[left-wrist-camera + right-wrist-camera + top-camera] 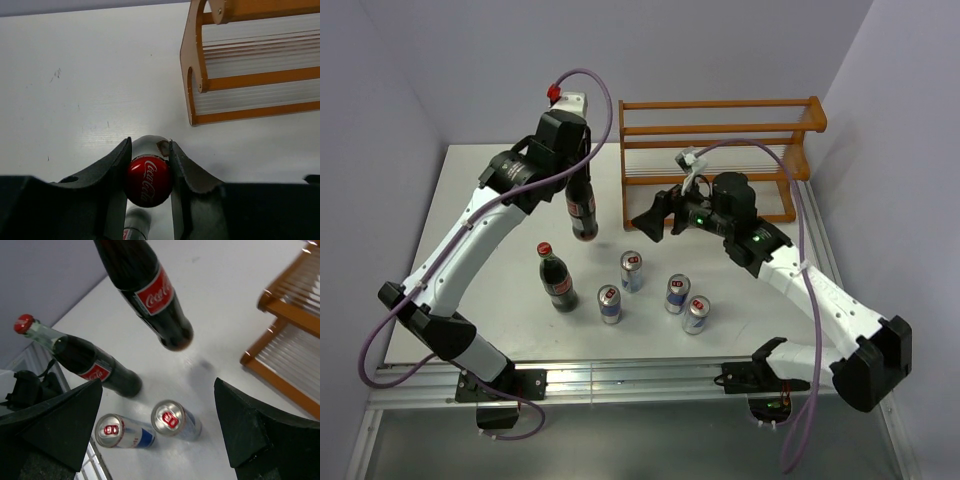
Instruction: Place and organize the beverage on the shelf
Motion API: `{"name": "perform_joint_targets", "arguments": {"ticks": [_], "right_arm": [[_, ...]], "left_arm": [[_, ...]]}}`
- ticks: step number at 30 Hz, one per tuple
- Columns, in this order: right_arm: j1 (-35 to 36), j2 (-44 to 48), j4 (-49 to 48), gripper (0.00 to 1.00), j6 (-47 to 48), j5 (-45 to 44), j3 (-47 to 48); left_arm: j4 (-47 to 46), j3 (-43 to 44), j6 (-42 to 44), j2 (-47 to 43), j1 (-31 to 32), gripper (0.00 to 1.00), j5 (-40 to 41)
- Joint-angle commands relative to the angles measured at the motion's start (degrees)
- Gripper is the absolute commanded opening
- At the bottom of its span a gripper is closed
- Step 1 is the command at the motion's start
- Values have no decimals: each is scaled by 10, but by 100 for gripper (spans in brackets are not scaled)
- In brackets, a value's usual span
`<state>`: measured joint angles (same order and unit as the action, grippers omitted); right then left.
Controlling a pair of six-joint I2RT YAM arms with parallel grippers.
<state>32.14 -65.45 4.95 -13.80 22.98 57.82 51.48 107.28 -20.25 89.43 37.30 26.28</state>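
**Red-capped bottle hangs from left gripper beside the shelf**

Top view.
- Left gripper [576,172] is clamped on the top of the held cola bottle [583,210].
- That bottle hangs tilted, just left of the left end post of the shelf [720,104]. Whether the two touch, I cannot tell from here.
- The second cola bottle [556,278] stands upright on the white table [470,220], nearer the arm bases.
- Four blue-and-silver cans stand upright to its right in a loose cluster: far-left can [632,271], near-left can [609,304], far-right can [677,293], near-right can [697,314].
- Right gripper [655,215] sits in front of the shelf's lower tier. Its jaws are spread wide with nothing between them, and it faces the hanging bottle.

Left wrist view.
- Left gripper [149,147] is closed tight, and its dark fingers [112,165] pinch the red cap [148,181] from both sides.
- The shelf [192,75] fills the upper right, showing its end post and both slatted tiers, apart from the cap.
- The table [75,75] lies pale below.

Right wrist view.
- Right gripper [159,385] holds nothing, and its fingers [60,425] sit far apart at the lower corners.
- The held cola bottle [150,295] comes in from the top, red label showing. Its base is clear of the table, with a shadow under it.
- The second cola bottle [90,365] stands at the left.
- Two cans, one [170,420] and its neighbour [122,432], stand side by side near that bottle's base.
- A corner of the shelf [290,320] shows at the right edge.
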Motion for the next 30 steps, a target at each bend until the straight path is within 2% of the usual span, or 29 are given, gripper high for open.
{"name": "perform_joint_targets", "arguments": {"ticks": [1,5,12,17,23,25,26,28,30], "right_arm": [[15,-31,-114,100,10,66,30],[37,-56,-178,100,33,49,34],[78,-131,-148,98,105,2,100],[87,-166,-173,97,124,33,104],[97,-198,-161,92,132,54,128],[100,-202,-164,87,153,53,130],[100,-203,-164,76,156,52,132],[103,-205,-166,69,159,51,132],[105,-202,-178,56,162,53,131]], "left_arm": [[-59,87,10,-60,15,0,-10],[-40,117,10,-60,24,0,-54],[-20,157,14,-56,44,0,-91],[-19,166,14,-58,64,0,-93],[-18,180,14,-57,72,0,-98],[-13,187,16,-53,73,0,-96],[-10,190,17,-51,73,0,-94],[-9,194,19,-51,73,0,-92],[-11,188,19,-55,73,0,-91]]}}
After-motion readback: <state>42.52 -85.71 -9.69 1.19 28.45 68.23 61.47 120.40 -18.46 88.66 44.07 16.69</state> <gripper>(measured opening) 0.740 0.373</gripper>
